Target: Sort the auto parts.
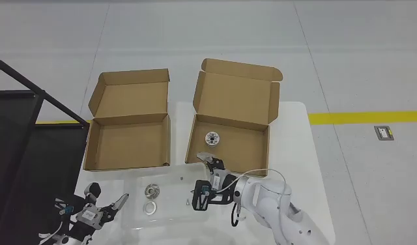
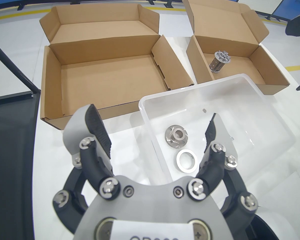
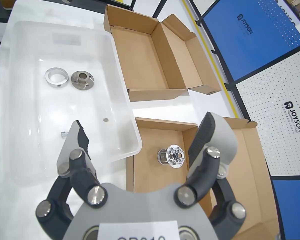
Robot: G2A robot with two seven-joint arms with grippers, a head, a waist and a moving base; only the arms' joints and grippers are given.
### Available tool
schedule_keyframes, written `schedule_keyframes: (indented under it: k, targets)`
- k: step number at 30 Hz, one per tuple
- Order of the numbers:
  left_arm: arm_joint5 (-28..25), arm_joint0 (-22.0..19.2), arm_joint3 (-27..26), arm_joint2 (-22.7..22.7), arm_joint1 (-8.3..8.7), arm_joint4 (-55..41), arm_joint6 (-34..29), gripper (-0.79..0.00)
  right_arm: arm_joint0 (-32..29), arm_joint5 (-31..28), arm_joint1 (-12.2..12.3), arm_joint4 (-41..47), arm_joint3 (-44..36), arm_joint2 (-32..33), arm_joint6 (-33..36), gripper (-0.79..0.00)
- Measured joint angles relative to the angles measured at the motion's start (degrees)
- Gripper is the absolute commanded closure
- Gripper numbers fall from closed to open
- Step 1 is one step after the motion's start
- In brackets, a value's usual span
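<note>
A white table carries a clear plastic bin toward its 6 o'clock edge. An open cardboard box sits at 11 o'clock, and a second box at 1 o'clock, both with their lids folded back.

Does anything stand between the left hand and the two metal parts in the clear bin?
Only the clear bin's side wall, between the open left hand and the flanged hub and ring. The bin is uncovered; from above nothing visible blocks them.

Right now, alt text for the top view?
Two open boxes stand behind a clear tray on a table. The right box holds a hub; the tray, a flange and a ring. The left gripper and right gripper are open.
</note>
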Motion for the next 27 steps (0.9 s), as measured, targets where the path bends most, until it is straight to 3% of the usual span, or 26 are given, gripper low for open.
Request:
schedule_keyframes:
  k: [6,12,19,24,27]
  targets:
    - [0.00,0.00,0.00,0.00,0.00,0.00,0.00,-0.785,0.01,-0.19,-0.01,-0.19,-0.16,-0.21,0.17,-0.785]
    - [0.00,0.00,0.00,0.00,0.00,0.00,0.00,-0.785,4.09,-7.18,-1.01,-3.54,-0.84,-6.89,6.93,-0.785]
    - [0.00,0.00,0.00,0.00,0.00,0.00,0.00,-0.785,12.00,-12.58,-4.56,2.80,6.64,-14.01,20.05,-0.785]
    - [0.00,0.00,0.00,0.00,0.00,0.00,0.00,-0.785,15.93,-13.51,-6.68,7.83,12.51,-16.90,24.13,-0.785]
    - [0.00,0.00,0.00,0.00,0.00,0.00,0.00,-0.785,17.33,-14.47,-7.64,10.01,15.11,-18.28,25.86,-0.677]
